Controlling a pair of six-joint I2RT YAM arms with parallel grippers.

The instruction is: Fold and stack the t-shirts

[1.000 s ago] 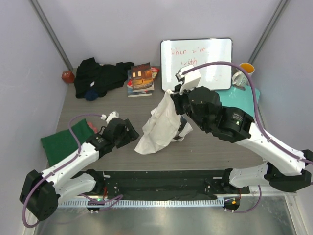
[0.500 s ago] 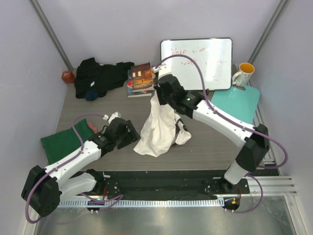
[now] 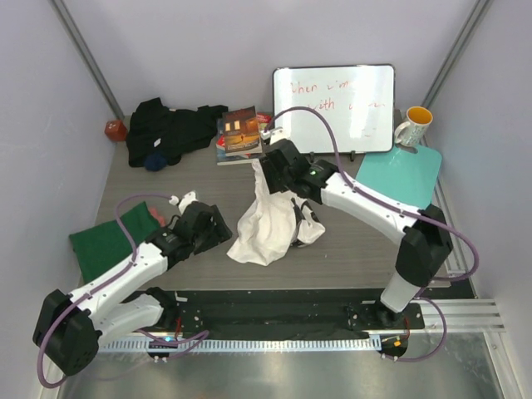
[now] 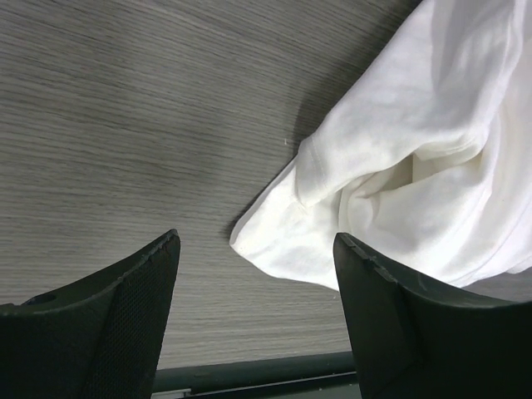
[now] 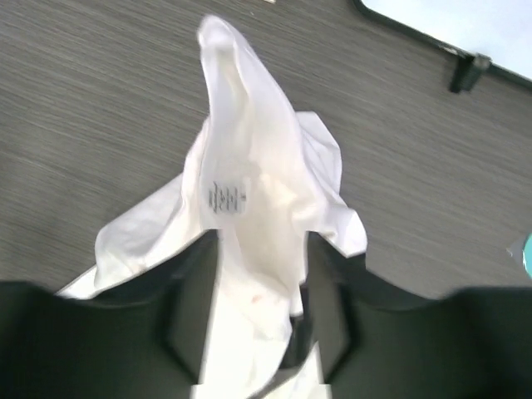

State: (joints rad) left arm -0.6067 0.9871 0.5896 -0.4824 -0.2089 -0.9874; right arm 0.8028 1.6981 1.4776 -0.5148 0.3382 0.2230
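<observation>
The white t-shirt (image 3: 270, 223) sits mid-table in a rumpled heap, and from above its long axis runs roughly twelve to six, with the top end drawn up into a peak. The right gripper (image 3: 268, 172) is on that twelve o'clock end. Its wrist camera shows the fingers (image 5: 187, 291) standing apart with cloth filling the gap between them, though I can't tell whether they are really pinching it.

Over at the shirt's nine o'clock, the left gripper (image 3: 218, 228) hangs wide open with nothing in it, just beside the lower edge. This is the relation that counts: that free corner lies at about five o'clock from the left claw, and the left arm is the nearer one to it.

The left wrist view shows the rounded hem corner (image 4: 270, 249) lying flat on the table (image 4: 125, 125), just ahead of the open jaws. The right wrist view alone shows the collar label (image 5: 226, 198), so the neck end is the raised one.
</observation>
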